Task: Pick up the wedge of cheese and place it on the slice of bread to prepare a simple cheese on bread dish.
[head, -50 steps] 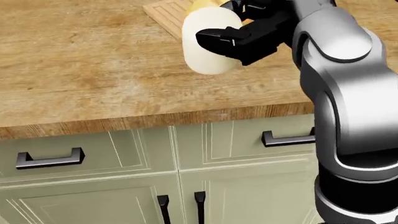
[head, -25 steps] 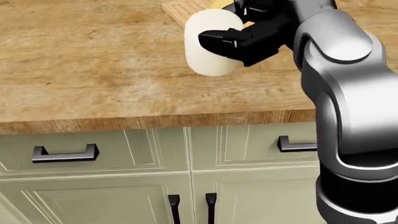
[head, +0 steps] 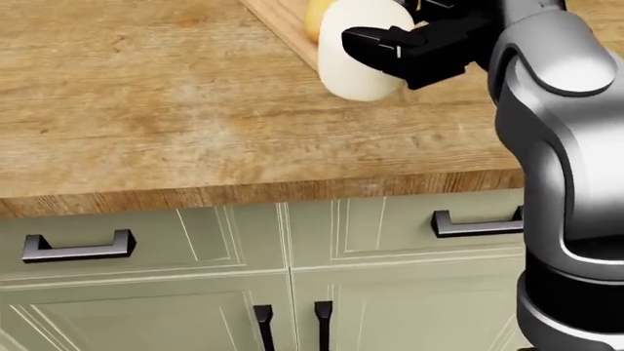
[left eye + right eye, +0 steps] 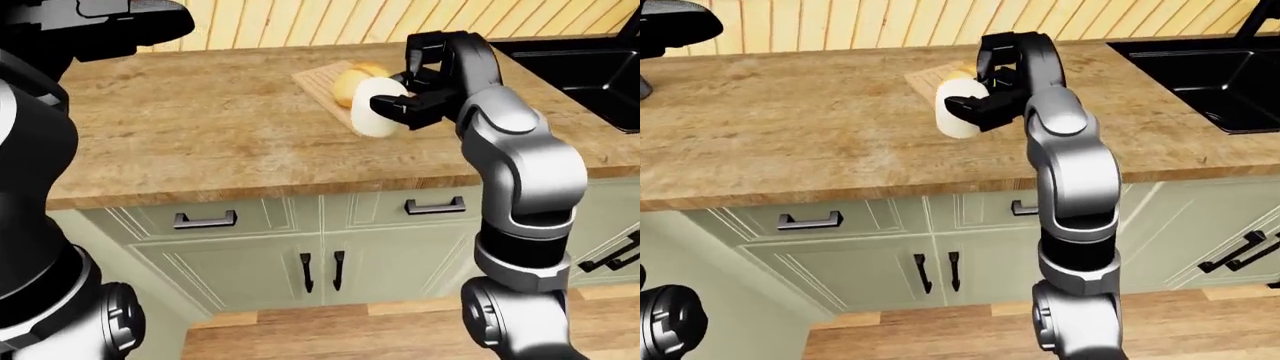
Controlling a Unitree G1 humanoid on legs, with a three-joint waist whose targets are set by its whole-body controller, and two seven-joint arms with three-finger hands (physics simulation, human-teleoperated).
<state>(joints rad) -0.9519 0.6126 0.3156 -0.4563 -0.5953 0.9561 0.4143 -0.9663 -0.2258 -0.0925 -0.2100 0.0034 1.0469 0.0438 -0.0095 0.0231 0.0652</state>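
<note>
Cheese held above board.
We saw the right hand [image 4: 425,90] with fingers [image 3: 375,40] clamped round the cheese [image 3: 353,62], raised over the surface [image 4: 200,135] beside the bread [image 4: 350,81] on the board [image 4: 318,77].

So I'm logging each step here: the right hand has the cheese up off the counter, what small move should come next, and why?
Probably carry the cheese a little further toward the view's top-left, over the bread, then lower it. The right hand grips the pale wedge above the counter, overlapping the cutting board's near edge, while the bread lies just beyond, partly hidden behind it.
</note>
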